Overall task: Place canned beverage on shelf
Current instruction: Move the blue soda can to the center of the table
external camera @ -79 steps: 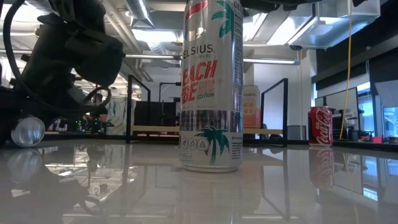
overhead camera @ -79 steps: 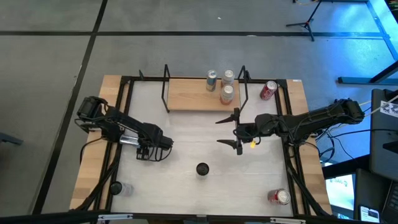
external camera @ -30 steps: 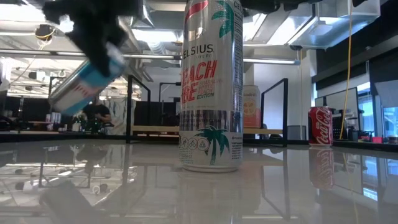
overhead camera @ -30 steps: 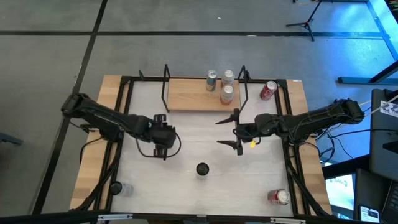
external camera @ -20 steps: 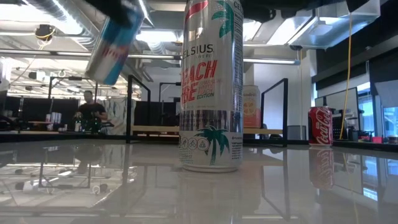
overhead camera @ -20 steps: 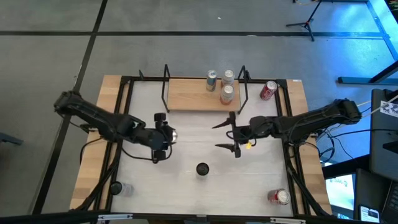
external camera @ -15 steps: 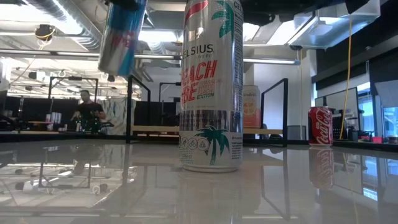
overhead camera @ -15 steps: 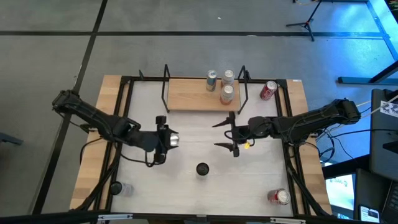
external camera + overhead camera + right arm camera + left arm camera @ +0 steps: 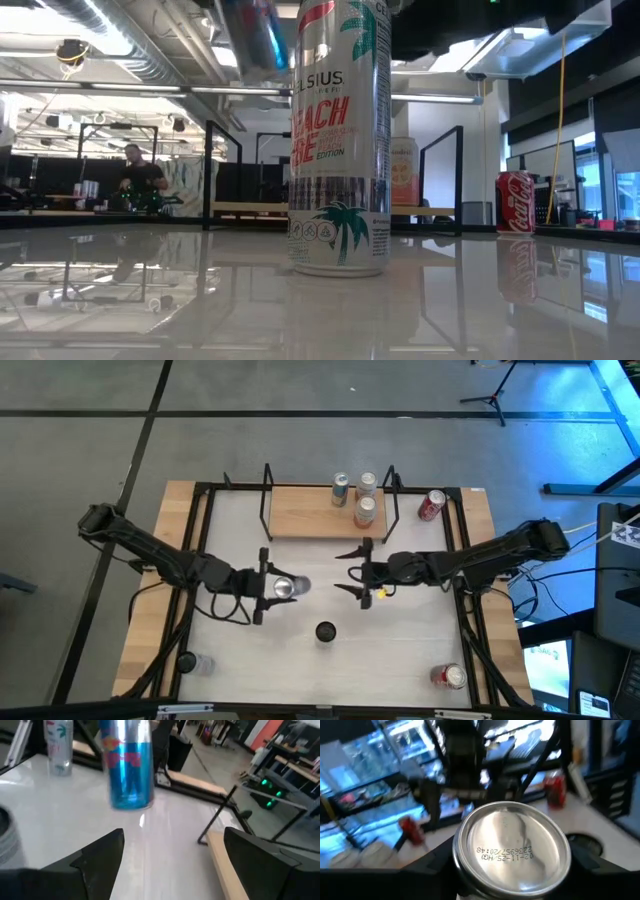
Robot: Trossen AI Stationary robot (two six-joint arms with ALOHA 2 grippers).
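My left gripper (image 9: 272, 588) is shut on a blue can (image 9: 285, 588) above the table's middle. The can also shows in the low view (image 9: 255, 30) and in the right wrist view (image 9: 131, 770). My right gripper (image 9: 358, 570) is open and empty. It stands right of the can and points at it, between the can and the table's right edge. The shelf (image 9: 305, 512), a light-wood board with black rod uprights, stands at the table's far edge. It bears three cans (image 9: 365, 510) on its right end. My left gripper pinches the blue can's wall (image 9: 470, 881) between its two fingers (image 9: 436, 866), close under the silver end with the printed code (image 9: 512, 847). The fingers come from the table's left. The can hangs nearly upright, that end up, its lower end (image 9: 131, 802) clear of the table.
A tall white can (image 9: 325, 631) stands near the table's middle, just near of both grippers; it fills the low view (image 9: 340, 140). A red can (image 9: 431, 505) lies right of the shelf. Another red can (image 9: 450, 677) and a pale can (image 9: 192, 663) sit at the near corners.
My left gripper has carried the blue can up and toward the table's right edge. The can has turned from lying on its side to nearly upright. My right gripper has moved toward the table's left, nearer the can, and has stayed open.
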